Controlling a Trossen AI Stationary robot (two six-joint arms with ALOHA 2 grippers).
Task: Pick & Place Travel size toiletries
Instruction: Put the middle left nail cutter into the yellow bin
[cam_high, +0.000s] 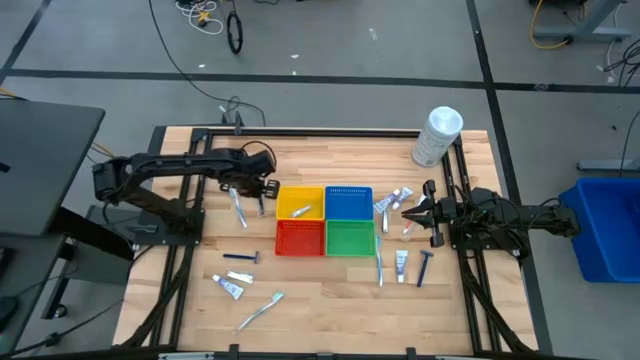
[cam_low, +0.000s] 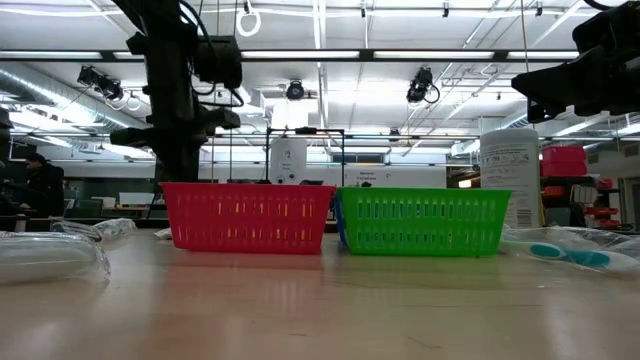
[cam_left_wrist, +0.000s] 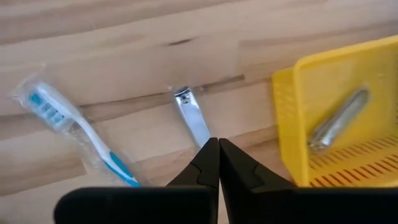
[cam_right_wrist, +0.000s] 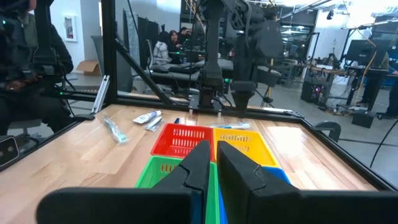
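Above nail clipper (cam_left_wrist: 193, 117), left jaws closed

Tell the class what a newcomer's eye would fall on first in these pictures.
Four bright baskets sit together mid-table: yellow basket, blue basket, red basket and green basket. The left gripper hovers shut beside the yellow one, above a nail clipper. A tall white container stands at the far right corner.
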